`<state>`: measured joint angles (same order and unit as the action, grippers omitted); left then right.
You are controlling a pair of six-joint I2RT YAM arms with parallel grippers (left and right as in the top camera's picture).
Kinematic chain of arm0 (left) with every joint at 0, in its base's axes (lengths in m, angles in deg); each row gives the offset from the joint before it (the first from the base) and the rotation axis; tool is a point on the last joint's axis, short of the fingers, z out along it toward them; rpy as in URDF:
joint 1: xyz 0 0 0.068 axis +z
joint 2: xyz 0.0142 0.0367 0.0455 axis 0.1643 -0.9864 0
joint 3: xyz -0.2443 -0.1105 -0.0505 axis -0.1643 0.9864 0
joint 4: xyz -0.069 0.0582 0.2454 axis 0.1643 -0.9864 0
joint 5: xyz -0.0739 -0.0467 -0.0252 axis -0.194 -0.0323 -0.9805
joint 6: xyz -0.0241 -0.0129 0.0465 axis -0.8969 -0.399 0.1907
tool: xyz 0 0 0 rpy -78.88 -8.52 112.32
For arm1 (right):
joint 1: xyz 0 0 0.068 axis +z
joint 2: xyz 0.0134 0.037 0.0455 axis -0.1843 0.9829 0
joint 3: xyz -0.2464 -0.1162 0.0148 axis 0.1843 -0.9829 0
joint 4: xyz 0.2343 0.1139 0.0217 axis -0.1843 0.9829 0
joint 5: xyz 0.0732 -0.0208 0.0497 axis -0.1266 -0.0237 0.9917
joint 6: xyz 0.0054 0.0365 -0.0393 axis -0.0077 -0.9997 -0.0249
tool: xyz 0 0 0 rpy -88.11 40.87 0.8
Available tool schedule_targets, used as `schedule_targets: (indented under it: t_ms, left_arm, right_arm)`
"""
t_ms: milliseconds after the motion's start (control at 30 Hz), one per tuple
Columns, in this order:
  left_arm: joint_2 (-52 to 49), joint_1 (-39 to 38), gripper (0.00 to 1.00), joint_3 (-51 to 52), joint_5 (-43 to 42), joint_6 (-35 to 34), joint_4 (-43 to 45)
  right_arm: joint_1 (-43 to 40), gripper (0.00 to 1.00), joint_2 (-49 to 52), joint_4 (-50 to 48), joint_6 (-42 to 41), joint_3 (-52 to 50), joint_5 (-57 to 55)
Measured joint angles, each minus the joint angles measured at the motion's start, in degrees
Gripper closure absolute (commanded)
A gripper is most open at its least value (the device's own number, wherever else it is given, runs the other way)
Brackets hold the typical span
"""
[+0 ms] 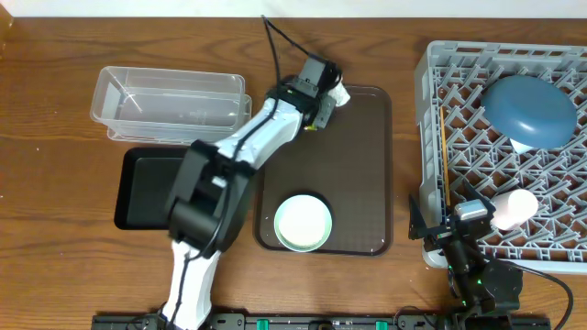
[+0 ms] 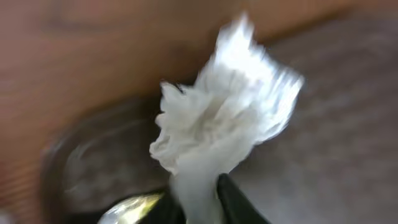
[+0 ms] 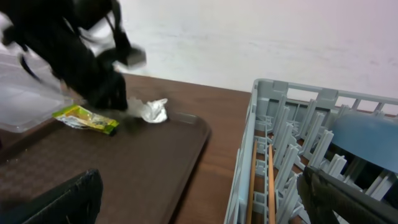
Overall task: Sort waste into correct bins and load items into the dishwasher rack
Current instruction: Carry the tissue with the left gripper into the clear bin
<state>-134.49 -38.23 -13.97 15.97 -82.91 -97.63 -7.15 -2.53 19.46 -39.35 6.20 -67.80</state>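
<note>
My left gripper (image 1: pixel 328 92) is shut on the crumpled white tissue (image 2: pixel 224 118) at the far edge of the brown serving tray (image 1: pixel 362 183). The tissue also shows in the overhead view (image 1: pixel 342 94) and the right wrist view (image 3: pixel 153 111). The yellow-green wrapper (image 3: pixel 87 118) lies on the tray beside it. The pale green-rimmed bowl (image 1: pixel 303 222) sits at the tray's near edge. The grey rack (image 1: pixel 431 73) holds the blue dish (image 1: pixel 530 110), the chopsticks (image 1: pixel 443 151) and a small pinkish-white cup (image 1: pixel 515 206). My right gripper (image 3: pixel 199 205) is open and empty by the rack's near left corner.
The clear tub (image 1: pixel 170 101) stands at the far left. The black tray (image 1: pixel 142 188) lies just in front of it. The left arm (image 1: pixel 229 156) stretches over the black tray's right end and the serving tray's left edge.
</note>
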Motion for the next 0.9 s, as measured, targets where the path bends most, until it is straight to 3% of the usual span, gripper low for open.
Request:
schedule_targets:
  t_ms: [67, 267, 467, 500, 567, 633, 767, 900]
  left_arm:
    - [5.05, 0.13, 0.93, 0.00, -0.02, -1.49, -2.78]
    - [22.16, 3.50, 0.93, -1.09, 6.45, -8.20, -16.20]
    - [24.70, 16.55, 0.92, -1.40, 10.75, -13.90, -21.84]
    - [23.98, 18.93, 0.87, -1.38, 8.92, -13.86, -21.73]
    - [22.67, 22.69, 0.63, -1.16, 2.08, -11.52, -21.38]
    - [22.12, 23.91, 0.52, -0.79, -4.92, -8.48, -21.14]
    - [22.01, 20.28, 0.42, -0.63, -13.18, -1.92, -20.35]
    - [21.42, 12.04, 0.36, -0.63, -12.26, 4.37, -20.22]
  right_arm:
    - [0.00, 0.01, 0.00, 0.00, 0.00, -0.02, 0.00]
    - [0.00, 0.01, 0.00, 0.00, 0.00, -0.02, -0.02]
    - [0.00, 0.01, 0.00, -0.02, 0.00, -0.02, -0.02]
    - [0.00, 0.01, 0.00, -0.02, 0.00, -0.02, -0.02]
    - [0.00, 0.01, 0.00, -0.02, 0.00, -0.02, -0.02]
    - [0.00, 0.01, 0.00, -0.02, 0.00, -0.02, -0.02]
    - [0.00, 0.01, 0.00, -0.02, 0.00, -0.02, -0.02]
    - [0.00, 0.01, 0.00, -0.02, 0.00, -0.02, -0.02]
